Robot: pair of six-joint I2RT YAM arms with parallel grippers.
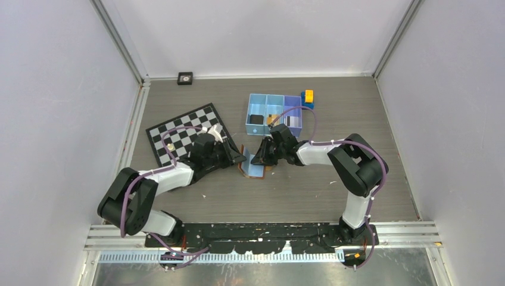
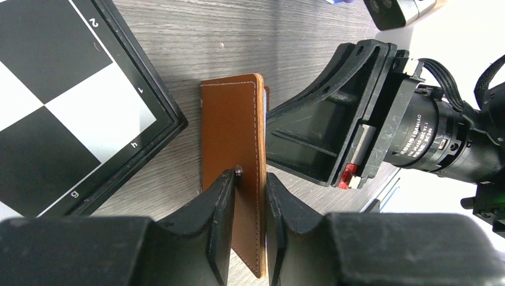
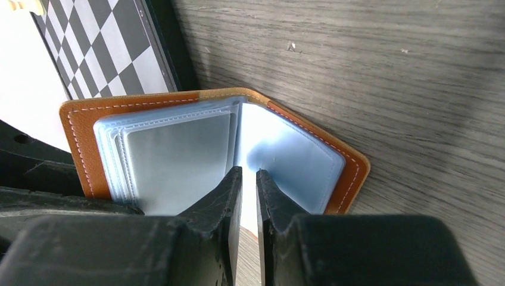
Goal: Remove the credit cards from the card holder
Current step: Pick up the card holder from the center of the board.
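Left jaws astride holder (image 2: pixel 229 125); "DAMIAO" motor (image 2: pixel 426 134)

The card holder (image 2: pixel 232 131) is a smooth tan leather-like material, matt, with pale stitching. Its inner sleeves (image 3: pixel 178 155) are glossy clear plastic. The desk (image 3: pixel 387 71) is matt grey wood-grain. The chessboard (image 2: pixel 59 89) looks smooth and faintly glossy. The left claw (image 2: pixel 250 179) and right claw (image 3: pixel 249 174) are matt black plastic.
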